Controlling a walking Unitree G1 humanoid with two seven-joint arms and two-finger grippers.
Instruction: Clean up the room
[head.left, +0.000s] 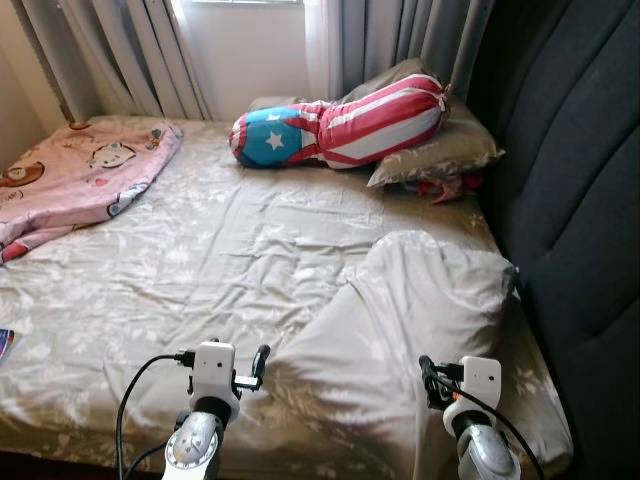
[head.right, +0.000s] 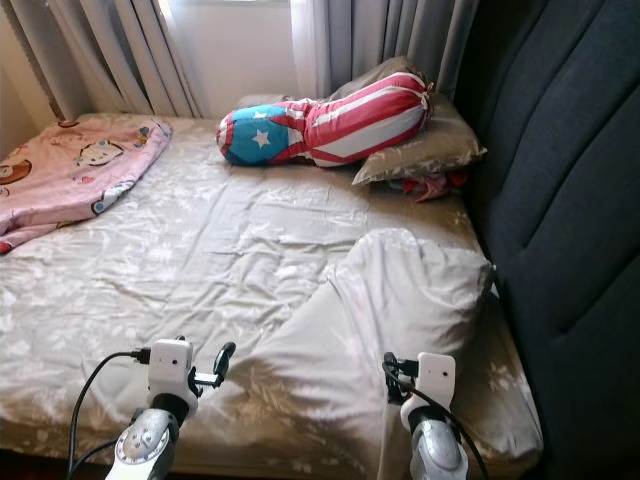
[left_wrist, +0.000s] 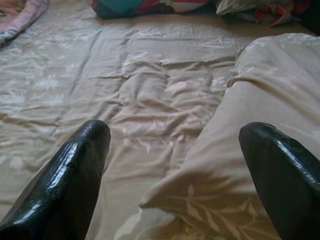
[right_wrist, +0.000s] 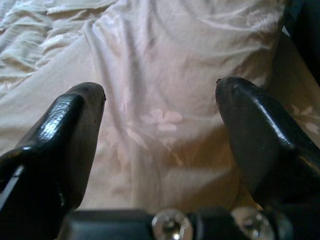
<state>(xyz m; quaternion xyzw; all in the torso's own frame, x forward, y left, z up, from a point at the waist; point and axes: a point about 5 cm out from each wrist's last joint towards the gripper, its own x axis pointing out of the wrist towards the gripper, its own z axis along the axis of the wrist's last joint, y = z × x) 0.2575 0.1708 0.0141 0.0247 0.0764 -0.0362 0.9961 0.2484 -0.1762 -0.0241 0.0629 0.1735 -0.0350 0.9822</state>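
A bed (head.left: 200, 270) with a wrinkled floral sheet is faced, and little of the tidying looks done. A folded beige quilt (head.left: 400, 320) is bunched by the headboard (head.left: 580, 200) side, reaching the near edge. A pink blanket (head.left: 80, 170) is crumpled at the far left corner. A striped bolster (head.left: 340, 125) is laid on a pillow (head.left: 440, 150) at the far edge by the curtains (head.left: 130, 50), with some red cloth (head.left: 450, 187) tucked under the pillow.

The left gripper (left_wrist: 175, 170) is held open over the sheet, beside the quilt's corner. The right gripper (right_wrist: 160, 130) is spread open above the quilt, with nothing gripped. The quilt is judged still to be spread or folded, the blanket to be straightened, and the sheet to be smoothed.
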